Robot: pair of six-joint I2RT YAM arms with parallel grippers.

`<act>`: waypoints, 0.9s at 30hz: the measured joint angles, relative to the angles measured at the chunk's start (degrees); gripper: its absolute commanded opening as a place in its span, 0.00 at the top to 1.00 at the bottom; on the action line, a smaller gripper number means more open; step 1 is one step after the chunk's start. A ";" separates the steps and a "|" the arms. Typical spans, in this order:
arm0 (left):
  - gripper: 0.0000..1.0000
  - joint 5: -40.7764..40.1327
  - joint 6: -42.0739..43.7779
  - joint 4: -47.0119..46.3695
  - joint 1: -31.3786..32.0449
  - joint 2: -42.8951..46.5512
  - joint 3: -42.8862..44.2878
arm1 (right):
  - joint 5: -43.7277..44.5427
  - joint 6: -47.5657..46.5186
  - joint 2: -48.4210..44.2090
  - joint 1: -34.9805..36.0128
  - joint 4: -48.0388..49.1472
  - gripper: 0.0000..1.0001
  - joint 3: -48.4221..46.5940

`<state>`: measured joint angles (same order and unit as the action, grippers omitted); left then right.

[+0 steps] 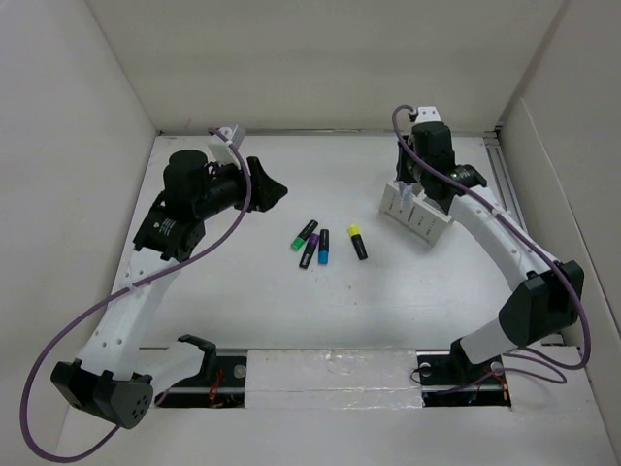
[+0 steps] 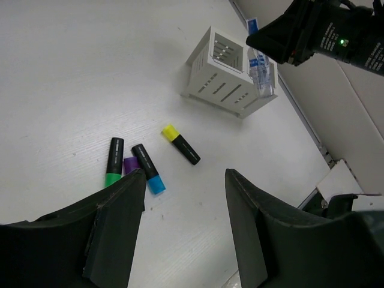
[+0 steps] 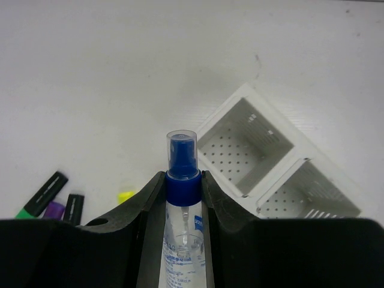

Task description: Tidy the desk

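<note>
On the white desk (image 1: 291, 311) lie several highlighters: green (image 1: 304, 235), purple (image 1: 310, 250), blue (image 1: 323, 247) and yellow (image 1: 357, 242). My left gripper (image 2: 186, 175) hangs open over bare desk, just left of the green (image 2: 113, 162) and blue (image 2: 148, 168) ones, holding nothing. My right gripper (image 3: 182, 175) is shut on a clear spray bottle (image 3: 182, 162) with a blue cap. It holds the bottle above the near-left side of a white two-compartment box (image 3: 276, 177), and both compartments look empty.
White panel walls bound the desk on the left, back and right. A white film-covered panel lies along the near edge between the arm bases. The box (image 1: 415, 214) stands at the back right, close to the right wall.
</note>
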<state>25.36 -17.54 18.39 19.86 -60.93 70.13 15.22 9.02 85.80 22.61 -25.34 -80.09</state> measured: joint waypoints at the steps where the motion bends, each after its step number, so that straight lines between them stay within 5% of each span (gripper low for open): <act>1: 0.49 0.20 -0.13 -0.13 0.00 0.00 0.00 | 0.02 -0.24 0.22 -0.98 0.00 1.00 -0.59; 10: 0.49 1.33 -0.57 -0.33 0.00 0.72 -0.42 | 1.53 -0.22 4.48 -8.59 3.04 1.00 -4.85; 27: 0.49 1.16 2.27 0.26 0.00 -4.28 2.95 | 5.46 4.39 17.66 -10.27 9.49 1.00 -9.38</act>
<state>26.52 -15.27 18.65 19.86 -65.21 73.08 20.69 13.41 103.46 12.34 -15.86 -89.47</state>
